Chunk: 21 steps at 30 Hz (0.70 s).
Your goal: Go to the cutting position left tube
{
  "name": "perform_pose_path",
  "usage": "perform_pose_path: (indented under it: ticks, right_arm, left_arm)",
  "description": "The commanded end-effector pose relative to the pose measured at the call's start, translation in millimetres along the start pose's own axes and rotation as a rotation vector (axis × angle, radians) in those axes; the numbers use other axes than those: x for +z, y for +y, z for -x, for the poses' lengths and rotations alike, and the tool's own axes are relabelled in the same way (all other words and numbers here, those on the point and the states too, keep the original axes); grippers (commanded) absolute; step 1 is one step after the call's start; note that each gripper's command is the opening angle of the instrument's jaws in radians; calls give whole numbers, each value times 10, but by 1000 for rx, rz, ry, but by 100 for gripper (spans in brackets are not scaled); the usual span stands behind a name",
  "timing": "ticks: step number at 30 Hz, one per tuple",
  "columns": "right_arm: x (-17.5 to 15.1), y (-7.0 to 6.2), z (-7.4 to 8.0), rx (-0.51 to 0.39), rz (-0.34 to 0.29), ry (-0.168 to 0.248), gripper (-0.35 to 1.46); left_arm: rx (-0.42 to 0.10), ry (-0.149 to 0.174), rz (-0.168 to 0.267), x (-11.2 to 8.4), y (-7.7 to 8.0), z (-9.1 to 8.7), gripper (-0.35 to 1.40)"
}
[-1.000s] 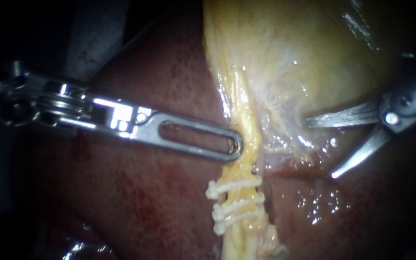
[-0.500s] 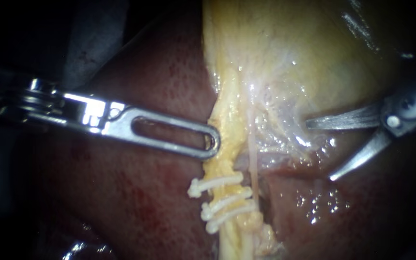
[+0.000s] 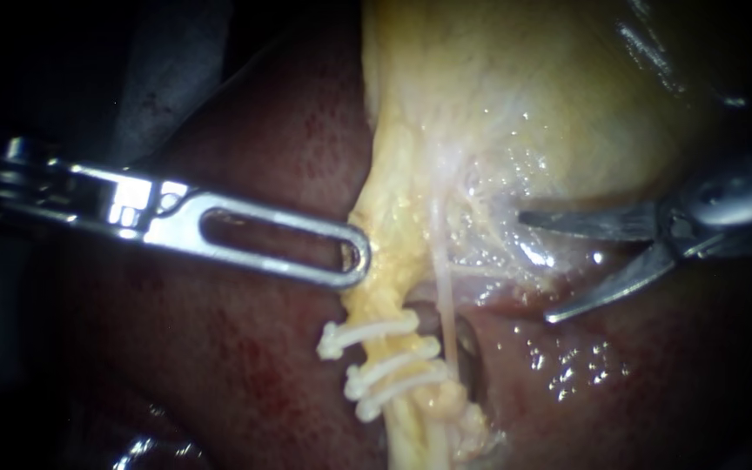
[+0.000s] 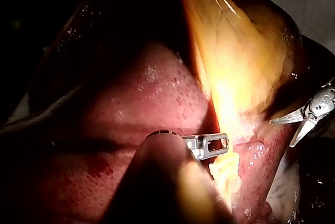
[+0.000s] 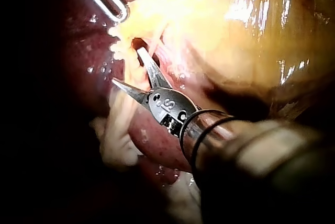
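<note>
where its shaft comes in from the left of the endoscope view, my left instrument lies almost level over the dark red liver, showing one long slotted jaw from above. its jaws lie together, narrow, and their tip pinches the left edge of the left tube, a yellow fatty strand that runs down from the gallbladder. just below that grip, three white clips cross the left tube one under another, each tilted up to the right. the stretch of tube between the jaw tip and the top clip is bare. right beside the clips a thin pale tube runs down over a dark gap in the tissue. further right, my right instrument comes in from the right edge with two pointed blades spread wide and holding nothing. its upper blade lies along the wet lower wall of the gallbladder, and its lower blade hangs over the liver. both blade tips stand to the right of the thin pale tube, apart from the left tube. in the right wrist view one blade tip sits at the dark gap beside the clips.
</note>
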<state>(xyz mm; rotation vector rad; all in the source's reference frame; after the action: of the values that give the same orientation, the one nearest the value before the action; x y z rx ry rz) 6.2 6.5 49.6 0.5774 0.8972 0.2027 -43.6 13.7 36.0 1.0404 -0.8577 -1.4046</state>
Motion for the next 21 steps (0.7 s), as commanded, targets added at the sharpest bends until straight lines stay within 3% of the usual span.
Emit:
perform_pose_path:
  ticks: [1,7,21]
  right_arm:
    - [3,-1,1,7,-5,-14,132]
    - [18,-1,3,33,-28,-40,128]
    - [62,-4,12,102,-97,-154,106]
  left_arm:
    - [-1,-2,0,-1,-1,0,-35]
    - [-10,-2,-1,-4,-8,-1,-35]
    - [-13,0,-3,-12,-14,-2,-35]
